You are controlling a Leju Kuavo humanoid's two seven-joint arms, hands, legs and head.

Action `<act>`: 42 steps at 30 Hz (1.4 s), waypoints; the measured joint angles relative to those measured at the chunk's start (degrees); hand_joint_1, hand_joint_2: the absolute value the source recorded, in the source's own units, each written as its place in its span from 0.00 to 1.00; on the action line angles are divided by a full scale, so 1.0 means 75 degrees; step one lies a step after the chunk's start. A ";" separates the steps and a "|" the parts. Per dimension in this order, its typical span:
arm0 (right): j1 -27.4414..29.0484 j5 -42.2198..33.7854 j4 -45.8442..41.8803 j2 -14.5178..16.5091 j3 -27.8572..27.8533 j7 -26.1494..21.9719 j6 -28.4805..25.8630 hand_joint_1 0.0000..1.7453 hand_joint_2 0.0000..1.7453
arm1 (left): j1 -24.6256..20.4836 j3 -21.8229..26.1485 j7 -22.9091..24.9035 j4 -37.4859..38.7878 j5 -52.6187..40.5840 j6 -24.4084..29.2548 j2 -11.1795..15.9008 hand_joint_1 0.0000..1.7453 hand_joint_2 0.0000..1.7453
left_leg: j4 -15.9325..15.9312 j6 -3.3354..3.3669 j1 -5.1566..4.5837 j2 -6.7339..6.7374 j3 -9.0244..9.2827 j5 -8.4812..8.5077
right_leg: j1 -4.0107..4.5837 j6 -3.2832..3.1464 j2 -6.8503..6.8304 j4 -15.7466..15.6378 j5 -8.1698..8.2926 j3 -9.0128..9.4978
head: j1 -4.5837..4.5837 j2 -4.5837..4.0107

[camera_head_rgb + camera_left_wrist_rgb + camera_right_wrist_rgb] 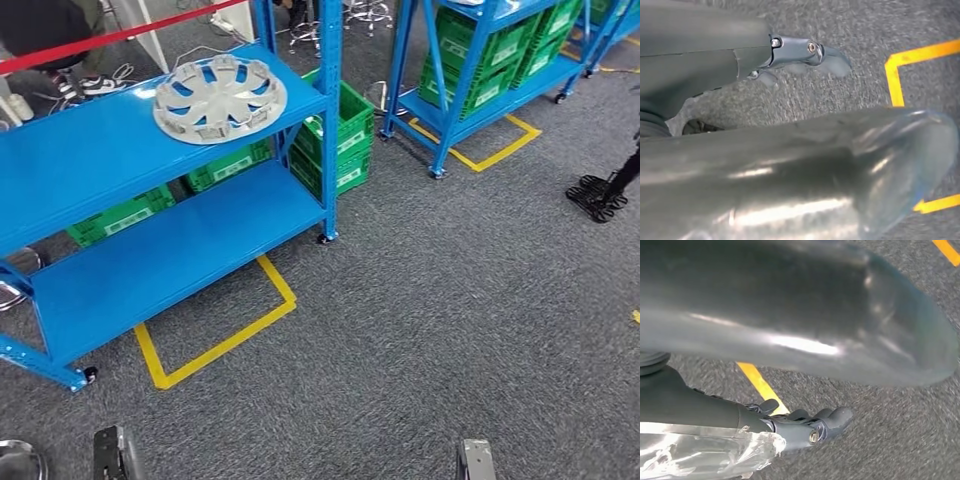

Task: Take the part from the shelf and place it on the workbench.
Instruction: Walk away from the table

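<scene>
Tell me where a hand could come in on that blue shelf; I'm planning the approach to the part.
The top shelf is bare to the left of the silver wheel cover, out to the red tape barrier. The lower shelf is bare along its front. It is crowded behind: green crates sit close beside the upright post.

The part is a wheel cover, a round, silver-grey plastic disc with a ring of curved spokes and openings through which the blue beneath shows. It lies flat, face up, on the top board of the blue shelf at the far left of the scene (toward that board's right end, close to the upright post). Nothing rests on it and nothing touches it.
</scene>
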 joint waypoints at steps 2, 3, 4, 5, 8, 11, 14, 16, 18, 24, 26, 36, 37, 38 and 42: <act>0.0091 -0.0077 0.0013 0.0018 -0.0047 -0.0135 -0.0093 0.00 0.00 | 0.0118 0.0117 -0.0027 0.0036 0.0254 -0.0264 0.0045 0.00 0.00 | -0.0038 0.0129 -0.0009 -0.0191 -0.0011 0.0014 | -0.0005 0.0075 -0.0169 0.0001 -0.0020 0.0036 | 0.0015 0.0000; 0.0117 -0.0107 0.0016 0.0030 -0.0076 -0.0209 -0.0140 0.00 0.00 | 0.0181 0.0193 -0.0047 0.0049 0.0354 -0.0391 0.0065 0.00 0.00 | -0.0050 0.0178 -0.0002 -0.0271 -0.0004 0.0030 | -0.0027 0.0117 -0.0128 0.0036 -0.0073 0.0036 | 0.0019 0.0000; 0.0138 -0.0122 0.0020 0.0045 -0.0102 -0.0274 -0.0182 0.00 0.00 | 0.0226 0.0264 -0.0059 0.0058 0.0421 -0.0495 0.0084 0.00 0.00 | -0.0062 0.0226 0.0012 -0.0356 0.0002 0.0048 | -0.0057 0.0159 0.0028 0.0182 -0.0199 -0.0009 | 0.0035 0.0000; 0.0163 -0.0130 0.0025 0.0055 -0.0124 -0.0321 -0.0217 0.00 0.00 | 0.0248 0.0314 -0.0067 0.0065 0.0456 -0.0575 0.0099 0.00 0.00 | -0.0072 0.0268 0.0030 -0.0450 0.0010 0.0067 | -0.0084 0.0201 0.0258 0.0516 -0.0416 -0.0140 | 0.0055 0.0000; 0.0278 -0.0132 0.0053 0.0075 -0.0170 -0.0376 -0.0259 0.00 0.00 | 0.0266 0.0393 -0.0073 0.0090 0.0493 -0.0698 0.0115 0.00 0.00 | -0.0072 0.0328 0.0036 -0.0784 -0.0004 0.0088 | -0.0123 0.0264 0.0767 0.2085 -0.1142 -0.0798 | 0.0114 0.0000; 0.0327 -0.0129 0.0066 0.0086 -0.0195 -0.0394 -0.0294 0.00 0.00 | 0.0303 0.0483 -0.0057 0.0110 0.0522 -0.0723 0.0130 0.00 0.00 | -0.0066 0.0318 0.0040 -0.1148 0.0004 0.0099 | -0.0134 0.0243 0.0847 0.1839 -0.0824 -0.0675 | 0.0117 0.0000; 0.0329 -0.0072 0.0079 0.0100 -0.0211 -0.0433 -0.0428 0.00 0.00 | 0.0305 0.0530 0.0053 0.0118 0.0497 -0.0812 0.0153 0.00 0.00 | -0.0044 0.0220 0.0056 -0.1469 -0.0026 0.0113 | -0.0228 0.0231 0.1407 0.0324 -0.0254 0.0092 | 0.0120 0.0000; 0.0346 -0.0021 0.0097 0.0128 -0.0217 -0.0472 -0.0486 0.00 0.00 | 0.0317 0.0530 0.0095 0.0120 0.0395 -0.0939 0.0174 0.00 0.00 | -0.0060 0.0106 0.0079 -0.1650 -0.0099 0.0109 | -0.0242 0.0181 0.1600 0.0048 -0.0299 0.0229 | 0.0122 0.0000; 0.0359 0.0032 0.0101 0.0154 -0.0221 -0.0520 -0.0509 0.00 0.00 | 0.0361 0.0522 0.0099 0.0123 0.0307 -0.1063 0.0199 0.00 0.00 | -0.0083 0.0008 0.0122 -0.1701 -0.0134 0.0073 | -0.0220 0.0059 0.1412 0.0012 -0.0337 0.0268 | 0.0120 0.0000; 0.0499 0.0078 0.0108 0.0205 -0.0226 -0.0588 -0.0519 0.00 0.00 | 0.0379 0.0507 0.0107 0.0138 0.0234 -0.1132 0.0233 0.00 0.00 | 0.2140 -0.0098 0.0085 -0.0694 -0.1349 -0.0764 | -0.0145 -0.0121 0.0684 -0.0092 -0.0563 0.0638 | 0.0029 0.0000; 0.0511 0.0078 0.0110 0.0208 -0.0227 -0.0590 -0.0519 0.00 0.00 | 0.0439 0.0507 0.0117 0.0144 0.0234 -0.1132 0.0242 0.00 0.00 | 0.1938 -0.0051 0.0057 -0.0652 -0.1370 -0.0347 | -0.0126 -0.0111 0.0454 -0.0094 -0.0716 0.0830 | 0.0029 0.0000; 0.0449 0.0077 0.0117 0.0247 -0.0227 -0.0620 -0.0497 0.00 0.00 | 0.0478 0.0500 0.0128 0.0162 0.0144 -0.1030 0.0280 0.00 0.00 | -0.0033 0.0433 -0.0037 -0.0466 -0.0134 0.0092 | -0.0089 0.0272 0.0473 0.1099 -0.0947 0.0827 | 0.0130 -0.0001; 0.0471 0.0078 0.0119 0.0247 -0.0229 -0.0626 -0.0490 0.00 0.00 | 0.0468 0.0492 0.0127 0.0162 0.0095 -0.0980 0.0281 0.00 0.00 | -0.0046 0.0454 -0.0014 -0.0573 -0.0035 0.0007 | -0.0112 0.0297 0.0653 0.1609 -0.1083 0.0449 | 0.0151 -0.0004; 0.0511 0.0077 0.0122 0.0247 -0.0233 -0.0629 -0.0484 0.00 0.00 | 0.0464 0.0480 0.0125 0.0162 0.0048 -0.0926 0.0281 0.00 0.00 | -0.0054 0.0455 0.0007 -0.0703 0.0073 -0.0089 | -0.0137 0.0327 0.0742 0.1987 -0.1342 0.0092 | 0.0162 -0.0001; 0.0624 0.0077 0.0141 0.0247 -0.0280 -0.0655 -0.0461 0.00 0.00 | 0.0549 0.0452 0.0151 0.0180 -0.0046 -0.0821 0.0273 0.00 0.00 | -0.0056 0.0355 0.0117 -0.1233 0.0675 -0.0554 | -0.0231 0.0486 0.0838 0.1653 -0.1791 -0.0603 | 0.0203 -0.0001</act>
